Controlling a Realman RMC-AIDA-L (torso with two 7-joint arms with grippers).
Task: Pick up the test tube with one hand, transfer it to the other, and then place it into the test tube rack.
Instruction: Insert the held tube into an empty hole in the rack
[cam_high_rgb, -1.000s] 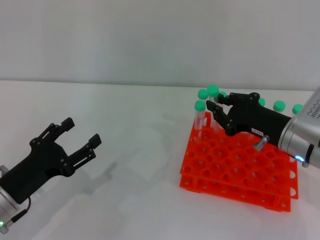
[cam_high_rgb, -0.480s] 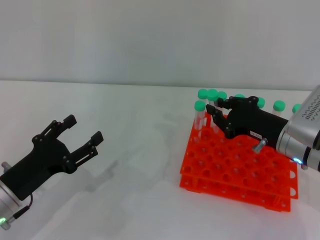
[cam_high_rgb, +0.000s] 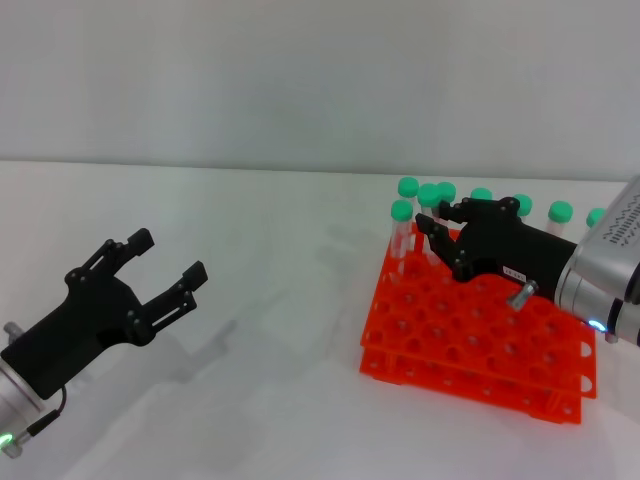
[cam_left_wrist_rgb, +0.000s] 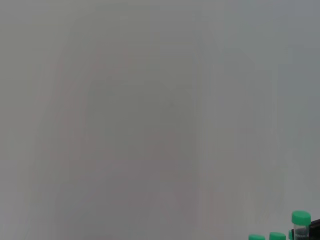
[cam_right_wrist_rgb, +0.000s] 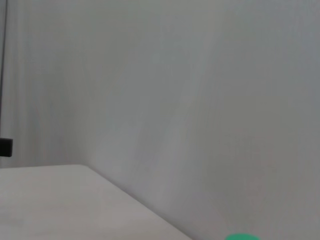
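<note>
The orange test tube rack (cam_high_rgb: 470, 345) stands on the white table at the right. Several green-capped tubes stand along its far rows and left corner. My right gripper (cam_high_rgb: 436, 216), black with a white label and a metal pin, reaches over the rack's far left part. It is shut on the test tube (cam_high_rgb: 428, 194), which it holds upright among the other tubes, green cap just above the fingers. My left gripper (cam_high_rgb: 168, 256), black and unlabelled, is open and empty above the table at the left. Green caps (cam_left_wrist_rgb: 300, 218) show in the left wrist view, one cap (cam_right_wrist_rgb: 242, 237) in the right wrist view.
A tube (cam_high_rgb: 401, 212) stands at the rack's far left corner, close to the held tube. Other capped tubes (cam_high_rgb: 560, 211) line the back row to the right. The white table (cam_high_rgb: 290, 330) lies between the two arms. A pale wall is behind.
My right gripper has moved down and slightly right with the tube, so its green cap sits lower among the others. My left arm shifted slightly, then stayed still.
</note>
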